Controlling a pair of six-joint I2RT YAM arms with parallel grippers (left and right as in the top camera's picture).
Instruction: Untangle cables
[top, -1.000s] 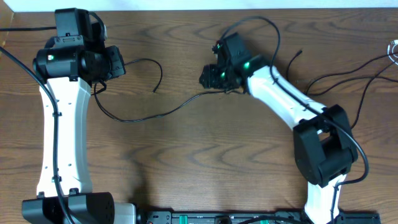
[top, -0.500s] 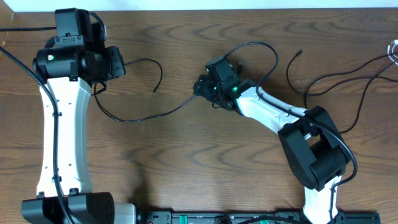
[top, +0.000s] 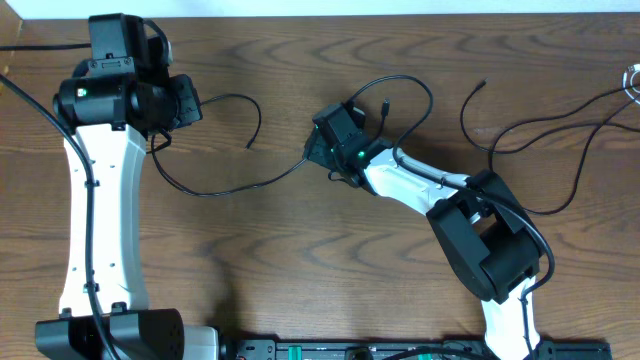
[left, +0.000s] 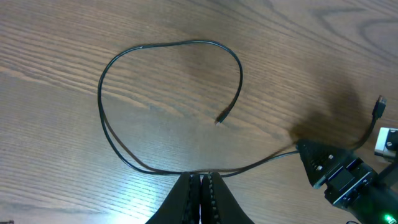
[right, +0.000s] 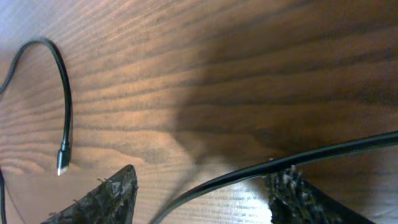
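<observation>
The left gripper (left: 200, 178) is shut and empty, high above the black cable (left: 180, 43), while the right gripper (right: 204, 174) straddles it, spread; closing off-centre could let it slip free.

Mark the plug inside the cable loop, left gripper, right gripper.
Plug (left: 220, 119): left wrist view, its tip.
Left gripper (left: 200, 180): left wrist view, between shut fingertips.
Right gripper (right: 204, 177): right wrist view, gap between open fingertips.

I look down on a dark wood-grain table (top: 300, 270). A long black cable (top: 215, 193) snakes across its left-centre, looping back on itself; more black cables (top: 465, 112) sprawl over the right side.
</observation>
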